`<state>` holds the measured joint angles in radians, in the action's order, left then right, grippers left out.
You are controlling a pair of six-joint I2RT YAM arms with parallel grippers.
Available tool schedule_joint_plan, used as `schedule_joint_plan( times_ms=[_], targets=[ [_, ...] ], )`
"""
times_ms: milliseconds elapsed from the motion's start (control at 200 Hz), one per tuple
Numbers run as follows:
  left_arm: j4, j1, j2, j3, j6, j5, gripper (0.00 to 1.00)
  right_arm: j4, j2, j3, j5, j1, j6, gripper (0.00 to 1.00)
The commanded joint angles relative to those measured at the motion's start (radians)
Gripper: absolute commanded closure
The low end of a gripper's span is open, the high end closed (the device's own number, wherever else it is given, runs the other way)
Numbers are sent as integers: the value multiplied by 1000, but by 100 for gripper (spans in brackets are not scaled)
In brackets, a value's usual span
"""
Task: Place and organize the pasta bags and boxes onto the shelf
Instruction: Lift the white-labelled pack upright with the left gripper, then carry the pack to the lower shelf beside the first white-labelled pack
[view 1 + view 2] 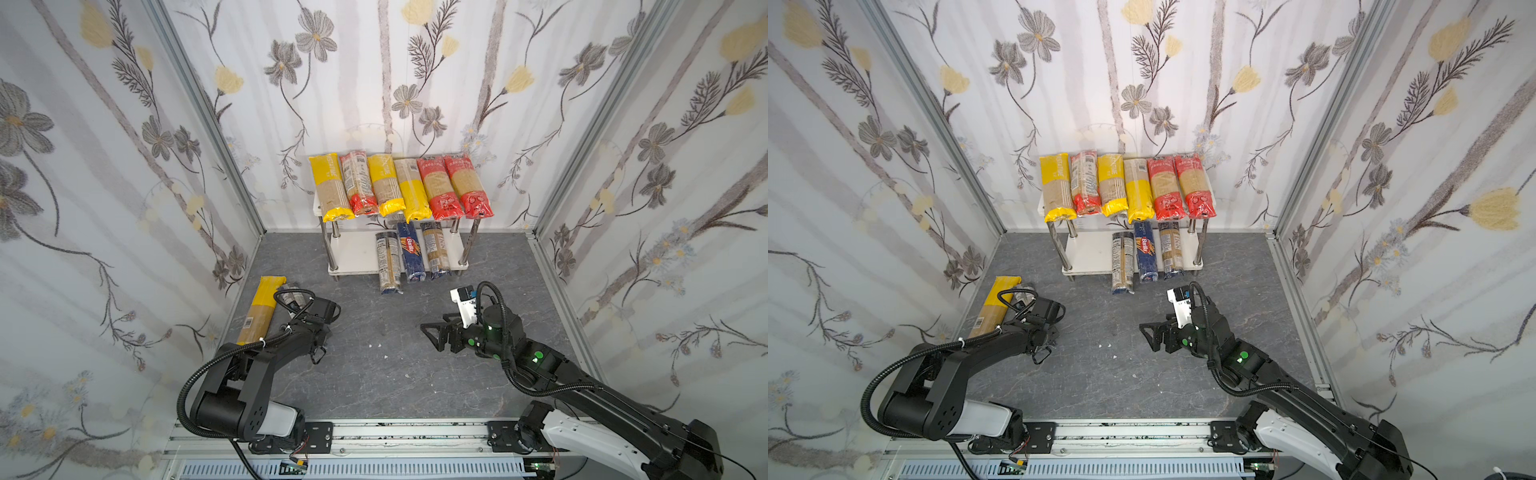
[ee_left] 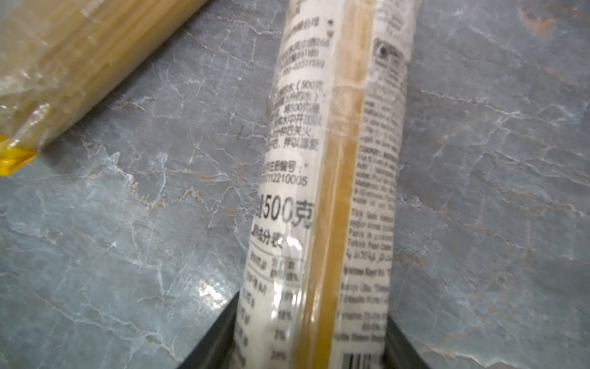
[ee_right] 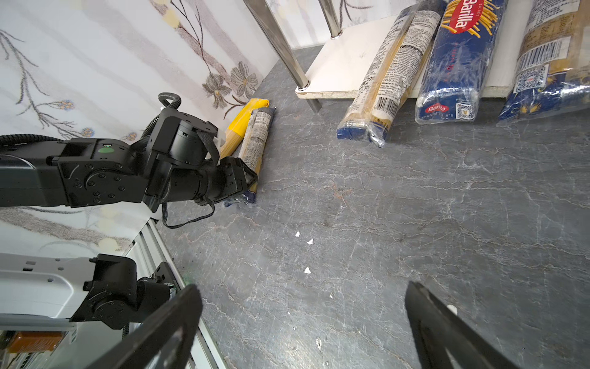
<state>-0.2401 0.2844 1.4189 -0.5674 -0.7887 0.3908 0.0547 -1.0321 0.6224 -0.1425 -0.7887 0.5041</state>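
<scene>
Floral wallpaper walls (image 1: 104, 166), grey marbled floor (image 1: 395, 374), aluminium front rail (image 1: 415, 434)

Glossy crinkled plastic wraps the spaghetti pack (image 2: 319, 191) in the matt black left hand (image 2: 311, 306); the floor (image 2: 127, 239) beneath looks stony.

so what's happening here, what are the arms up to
The left pincer is clamped around a white-labelled spaghetti bag lying on the floor next to a yellow-ended bag. The bag is not yet lifted. The right pincer hangs open and empty over the floor in front of the shelf. Six packs already lie on top of it, and three more on its lower level stick out over the front edge.
</scene>
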Motion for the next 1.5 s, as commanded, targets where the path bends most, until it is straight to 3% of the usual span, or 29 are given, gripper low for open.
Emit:
schedule_joint_plan(
  times_ms=[0, 155, 460, 799, 1144, 1494],
  targets=[
    [-10, 1, -14, 9, -1, -42, 72, 14, 20, 6, 21, 0, -3, 0],
    [-13, -1, -80, 37, 6, -71, 100, 37, 48, 7, 32, 0, -4, 0],
    [-96, 60, -328, 98, -6, -142, 100, 59, 96, 12, 34, 0, 6, 0],
    [-137, 316, -525, 55, -23, -109, 100, 76, 135, 24, 29, -3, 25, 0],
    [-134, 479, -468, -53, 22, -73, 100, 108, 168, 31, 56, -4, 28, 0],
    [-91, 493, -222, -225, 127, 33, 100, 117, 152, 47, 64, -3, 4, 0]
  ],
)
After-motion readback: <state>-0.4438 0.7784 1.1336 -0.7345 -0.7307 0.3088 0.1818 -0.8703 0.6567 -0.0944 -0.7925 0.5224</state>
